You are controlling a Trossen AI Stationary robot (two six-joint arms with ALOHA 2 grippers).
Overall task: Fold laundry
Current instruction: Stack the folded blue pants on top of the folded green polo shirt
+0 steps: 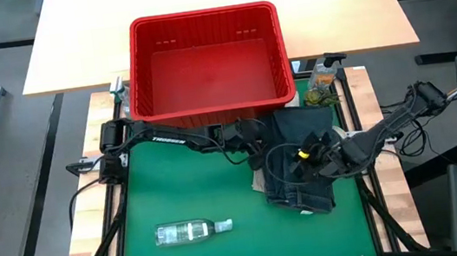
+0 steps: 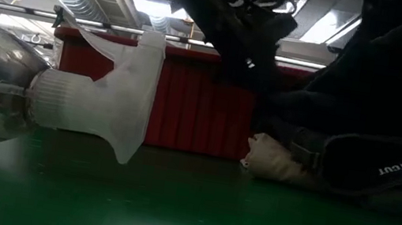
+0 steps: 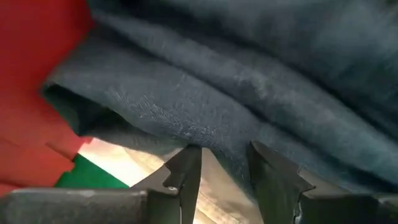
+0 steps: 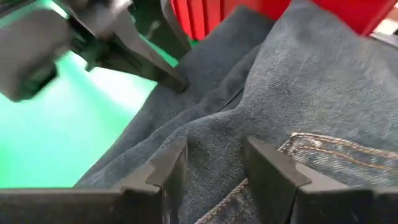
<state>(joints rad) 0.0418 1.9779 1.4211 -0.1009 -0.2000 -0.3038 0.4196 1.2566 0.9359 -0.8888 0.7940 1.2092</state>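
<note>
1. Green felt-like mat [image 1: 193, 193] covers the table where we work; at its far edge stands the red slatted plastic basket [image 1: 207, 61].
2. We see the dark blue denim jeans [image 1: 302, 158] bunched on the mat's right half, just before the basket, a pale lining showing at the edge.
3. We judge the denim heavy, limp yet thick at seams, so the waistband or a hem gives the firmest hold.
4. Our left gripper [image 3: 221, 168] has its jaws apart at a fold's edge; the right gripper [image 4: 214, 165] hovers over a stitched pocket, jaws apart, holding nothing.
5. A clear plastic bottle [image 1: 190, 230] lies on its side nearer us.
</note>
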